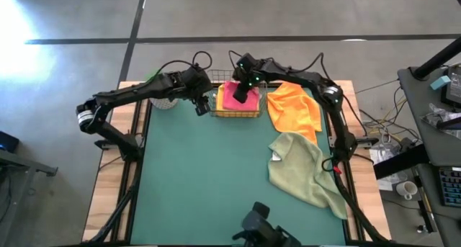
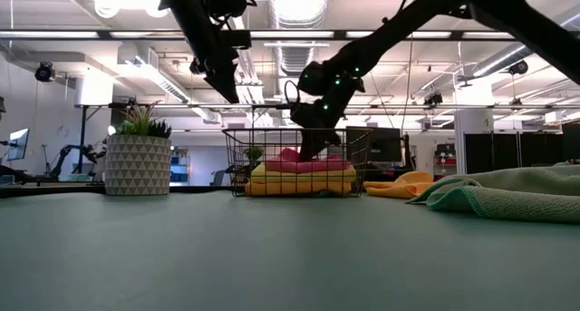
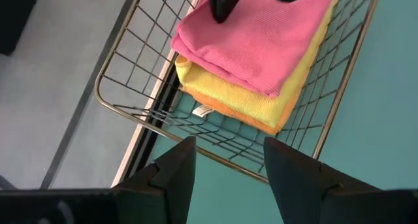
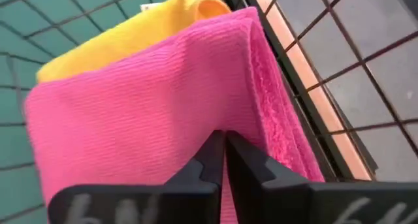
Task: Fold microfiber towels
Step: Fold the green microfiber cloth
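We see the right claw (image 4: pixel 224 160) lowered into the wire mesh basket (image 1: pixel 238 111) at the far edge of the green counter (image 1: pixel 202 175), its two dark fingers pressed together with no cloth between them. The fingertips rest against the top of the folded pink microfiber towel (image 4: pixel 144 100), near its folded edge, so the towel lies directly under and ahead of this claw. Beneath the pink towel we see a folded yellow microfiber towel (image 3: pixel 228 96), and under that an orange folded towel (image 3: pixel 277 123), all stacked inside the basket.

The left claw (image 3: pixel 225 172) hangs in the air just outside the basket's near wall, on the basket's left in the overhead view, its fingers spread apart and holding nothing. The stack lies ahead of it, beyond the wire.

To the right of the basket a crumpled orange microfiber towel (image 1: pixel 294 106) lies loose on the counter, and nearer the front right a pale sage green microfiber towel (image 1: pixel 306 168) lies spread and rumpled. A small potted green plant (image 2: pixel 138 157) stands at the far left of the counter.
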### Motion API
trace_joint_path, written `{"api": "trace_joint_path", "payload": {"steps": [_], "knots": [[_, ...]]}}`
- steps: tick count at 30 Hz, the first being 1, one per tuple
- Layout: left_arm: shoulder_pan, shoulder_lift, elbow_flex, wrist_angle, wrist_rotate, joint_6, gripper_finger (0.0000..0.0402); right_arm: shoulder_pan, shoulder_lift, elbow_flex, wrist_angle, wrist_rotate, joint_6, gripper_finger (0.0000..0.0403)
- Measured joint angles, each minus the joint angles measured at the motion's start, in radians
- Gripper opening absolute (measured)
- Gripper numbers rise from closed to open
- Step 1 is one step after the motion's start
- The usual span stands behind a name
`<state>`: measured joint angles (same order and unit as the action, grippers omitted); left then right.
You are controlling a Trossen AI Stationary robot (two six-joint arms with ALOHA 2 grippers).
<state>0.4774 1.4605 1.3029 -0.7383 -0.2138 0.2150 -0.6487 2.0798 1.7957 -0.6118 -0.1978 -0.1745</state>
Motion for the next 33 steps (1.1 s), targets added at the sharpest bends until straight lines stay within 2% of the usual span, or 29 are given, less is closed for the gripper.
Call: {"api": "trace_joint_path", "payload": {"steps": [10,18,22,26,29,33], "knots": [[0.000,0.000,0.000,-0.003,0.000,0.000,0.0164,-0.001,0.057,0.212,-0.150,0.000,-0.036,0.0009],[-0.002,0.000,0.000,-0.004,0.000,0.000,0.0164,-0.004,-0.093,0.193,-0.261,-0.011,-0.056,0.0009],[-0.011,-0.001,0.000,-0.004,0.000,0.000,0.0164,0.024,-0.198,0.114,-0.318,-0.009,-0.057,0.0009],[-0.033,-0.001,0.000,-0.005,0.000,0.000,0.0164,0.049,-0.344,-0.020,-0.312,-0.014,-0.017,0.0008],[-0.054,-0.001,-0.004,-0.004,0.000,0.000,0.0164,0.066,-0.456,-0.154,-0.312,0.009,0.039,0.0009],[-0.081,-0.002,-0.027,-0.002,0.000,0.001,0.0164,0.123,-0.631,-0.332,-0.285,0.080,0.194,0.0008]]}}
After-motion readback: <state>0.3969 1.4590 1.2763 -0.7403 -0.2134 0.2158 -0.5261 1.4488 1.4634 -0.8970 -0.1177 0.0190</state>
